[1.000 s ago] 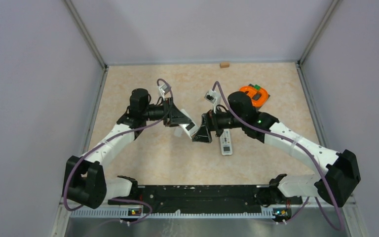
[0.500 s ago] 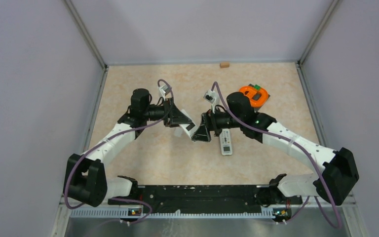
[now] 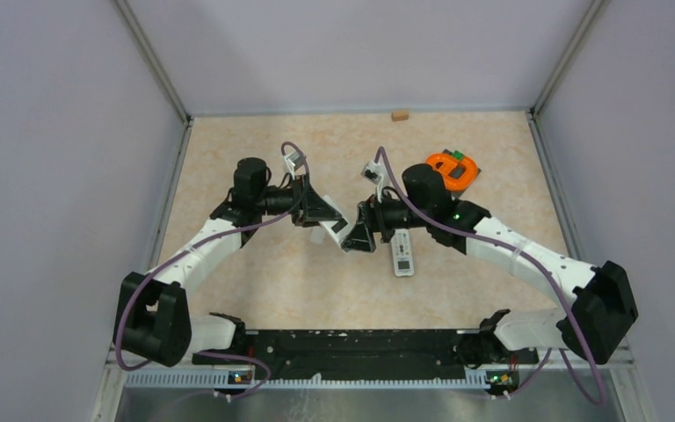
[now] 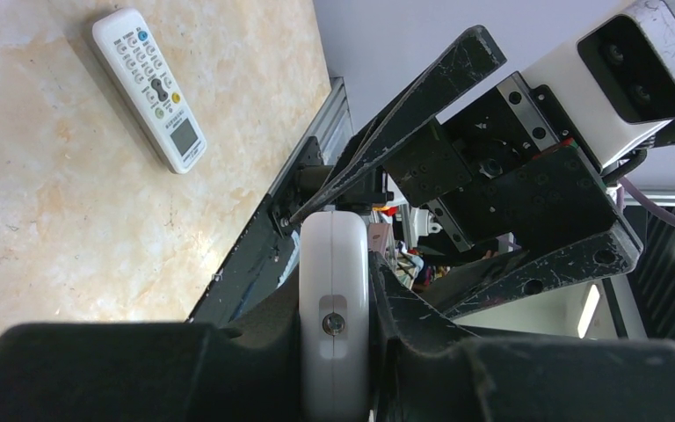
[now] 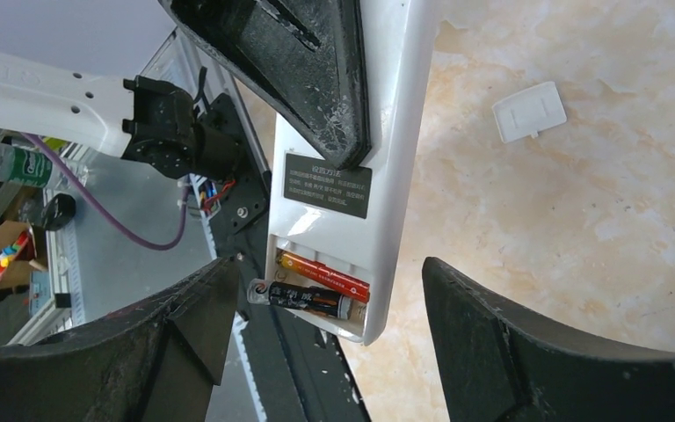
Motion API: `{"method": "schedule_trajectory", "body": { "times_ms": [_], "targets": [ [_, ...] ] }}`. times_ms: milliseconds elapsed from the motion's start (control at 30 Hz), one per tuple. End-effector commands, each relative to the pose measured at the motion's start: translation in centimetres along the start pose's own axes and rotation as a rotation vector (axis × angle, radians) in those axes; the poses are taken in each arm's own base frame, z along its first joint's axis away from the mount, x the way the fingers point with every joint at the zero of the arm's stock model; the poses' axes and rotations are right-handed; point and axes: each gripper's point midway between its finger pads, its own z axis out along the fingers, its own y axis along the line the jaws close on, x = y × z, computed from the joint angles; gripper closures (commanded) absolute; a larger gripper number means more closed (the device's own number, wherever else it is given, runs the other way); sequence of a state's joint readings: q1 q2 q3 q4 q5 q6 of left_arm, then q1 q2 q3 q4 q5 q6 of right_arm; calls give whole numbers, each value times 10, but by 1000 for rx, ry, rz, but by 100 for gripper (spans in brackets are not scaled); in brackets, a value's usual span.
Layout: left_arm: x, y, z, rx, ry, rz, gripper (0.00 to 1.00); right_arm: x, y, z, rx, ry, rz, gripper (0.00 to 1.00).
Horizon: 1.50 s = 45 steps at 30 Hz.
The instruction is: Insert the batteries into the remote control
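Remote: white smooth plastic, pinched tight by left gripper.
Batteries: two slim tubes, one reddish, one black, in its open slot at 6 o'clock.
Right gripper: black fingers apart, either side of slot.
Lid: flat white square at 2 o'clock.

Pale lavender walls; beige marbled tabletop; metal corner posts
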State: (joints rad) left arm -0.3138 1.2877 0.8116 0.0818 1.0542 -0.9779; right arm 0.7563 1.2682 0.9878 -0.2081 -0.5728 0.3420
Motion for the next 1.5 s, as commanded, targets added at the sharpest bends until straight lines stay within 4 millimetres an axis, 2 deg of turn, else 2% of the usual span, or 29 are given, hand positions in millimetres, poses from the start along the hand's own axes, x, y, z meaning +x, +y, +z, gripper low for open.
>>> {"method": "schedule_trajectory", "body": {
  "times_ms": [0,167,700,1100,1133,1300,1467],
  "targets": [
    [-10,-15,-1,27,-15,41,100,-1,0,5,-22,-3,-47,22],
    [-10,-15,-1,26,-15,41,100,0,-2,6,-12,1,-45,24],
    [-7,-17,-2,38,1,44,100,-4,-5,11,-12,-24,-27,48],
    [1,-46,-9,115,51,-7,100,7,-12,15,-23,-58,-80,54],
    [2,-48,-10,121,56,-14,100,3,-12,15,-28,-81,-98,54],
    [4,-50,-12,123,55,5,100,-3,-13,15,-17,-116,-106,54],
    [-3,-39,-13,95,0,73,100,-19,-4,9,-7,-145,-30,30]
  ]
}}
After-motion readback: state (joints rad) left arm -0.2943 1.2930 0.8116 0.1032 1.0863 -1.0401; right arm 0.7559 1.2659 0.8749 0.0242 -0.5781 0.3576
